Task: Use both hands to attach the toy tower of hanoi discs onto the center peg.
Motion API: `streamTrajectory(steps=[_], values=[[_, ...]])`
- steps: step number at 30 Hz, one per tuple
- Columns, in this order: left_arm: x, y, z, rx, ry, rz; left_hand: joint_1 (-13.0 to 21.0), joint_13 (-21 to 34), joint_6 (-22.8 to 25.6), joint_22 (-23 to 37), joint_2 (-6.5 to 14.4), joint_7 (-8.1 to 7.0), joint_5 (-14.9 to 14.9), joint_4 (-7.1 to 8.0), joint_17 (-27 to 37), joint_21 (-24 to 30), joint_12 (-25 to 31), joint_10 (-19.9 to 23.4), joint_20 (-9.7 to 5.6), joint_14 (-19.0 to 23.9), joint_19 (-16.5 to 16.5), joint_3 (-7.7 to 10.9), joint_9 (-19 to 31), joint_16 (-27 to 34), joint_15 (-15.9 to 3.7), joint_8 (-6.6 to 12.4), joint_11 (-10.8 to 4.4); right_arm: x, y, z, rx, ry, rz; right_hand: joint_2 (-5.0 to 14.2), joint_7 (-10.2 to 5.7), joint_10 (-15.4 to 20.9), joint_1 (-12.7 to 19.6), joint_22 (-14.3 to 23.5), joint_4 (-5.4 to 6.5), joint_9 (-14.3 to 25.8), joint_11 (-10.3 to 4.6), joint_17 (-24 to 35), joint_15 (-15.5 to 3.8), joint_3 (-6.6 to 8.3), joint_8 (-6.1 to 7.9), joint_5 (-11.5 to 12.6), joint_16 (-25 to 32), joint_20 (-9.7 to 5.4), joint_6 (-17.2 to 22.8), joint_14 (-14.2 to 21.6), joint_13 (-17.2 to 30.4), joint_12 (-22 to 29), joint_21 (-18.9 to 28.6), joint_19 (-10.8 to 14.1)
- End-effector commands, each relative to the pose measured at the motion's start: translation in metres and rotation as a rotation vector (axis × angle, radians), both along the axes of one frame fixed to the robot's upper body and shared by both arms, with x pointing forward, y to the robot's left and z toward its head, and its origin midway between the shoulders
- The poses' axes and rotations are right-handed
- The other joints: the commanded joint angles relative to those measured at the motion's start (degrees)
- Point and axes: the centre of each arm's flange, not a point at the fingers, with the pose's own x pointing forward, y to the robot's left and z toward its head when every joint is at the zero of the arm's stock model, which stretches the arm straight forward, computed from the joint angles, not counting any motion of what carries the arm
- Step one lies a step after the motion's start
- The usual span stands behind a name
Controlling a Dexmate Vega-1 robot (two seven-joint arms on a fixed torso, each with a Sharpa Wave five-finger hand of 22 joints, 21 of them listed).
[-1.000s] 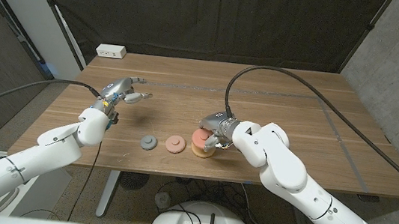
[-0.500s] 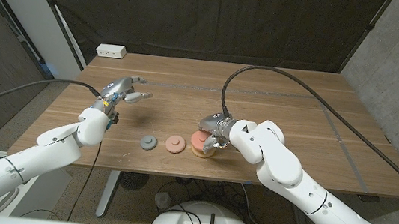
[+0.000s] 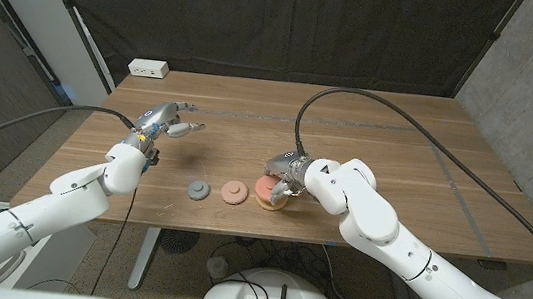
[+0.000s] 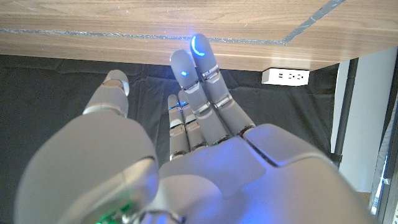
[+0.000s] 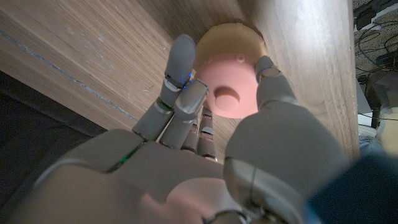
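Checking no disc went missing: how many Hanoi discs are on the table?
4: a grey disc, a pinkish-brown disc beside it, and a pink disc held by the right robot hand over a tan disc. Others may be hidden.

- The head view looks down from above the robot onto the wooden table (image 3: 369, 131), facing a dark curtain (image 3: 261, 18) behind it; both arms enter from the bottom corners.
- The left wrist view sits close behind the left hand (image 4: 205, 143), looking along its palm toward the curtain. The picture is turned, so the table edge (image 4: 124, 37) runs above the curtain. It shares a white power strip (image 4: 285, 76) with the head view (image 3: 149, 69).
- The right wrist view sits very close behind the right hand (image 5: 205, 130), looking down at the tabletop. It shares the pink disc (image 5: 227, 87) on a tan disc (image 5: 233, 37) with the head view (image 3: 266, 187).
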Motion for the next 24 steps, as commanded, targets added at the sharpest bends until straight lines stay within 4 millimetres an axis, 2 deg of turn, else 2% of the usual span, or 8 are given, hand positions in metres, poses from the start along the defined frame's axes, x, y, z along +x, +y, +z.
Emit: streamTrajectory(steps=[1, 24], values=[[0.003, -0.001, -0.002, -0.001, 0.003, -0.005, 0.0, 0.2, 0.5, 0.0, 0.4, 0.16, 0.0, -0.04, 0.0, 0.5, -0.2, 0.3, -4.96, -0.4, -0.1, 0.53, 0.2, 0.4, -3.30, -0.25, 0.11, 0.006, 0.003, -0.002, -0.006, 0.012, -0.002, 2.38, -10.54, 13.0, -1.6, 0.1, 3.97, 0.4, -12.29, 0.1, 0.03, 4.77, 0.12, 0.5, 0.2, -1.34, 10.7, -0.1, 0.5, 0.0, 0.1, 0.0], [0.007, 0.001, -0.001, -0.006, 0.011, 0.004, -0.2, 0.2, 0.5, -0.4, 0.5, 0.26, 0.0, -0.02, 0.0, 1.0, -0.2, 0.3, -4.98, -0.3, -0.2, 0.66, 0.2, 0.6, -3.30, -0.26, 0.11, 0.019, -0.001, -0.013, -0.040, 0.032, -0.038, 2.22, -10.57, 13.2, -2.2, 0.1, 3.99, 0.5, -12.16, 0.1, 0.05, 5.46, -0.09, 0.5, 0.2, -1.32, 10.9, -0.4, 0.9, -0.5, 0.0, -0.1]])
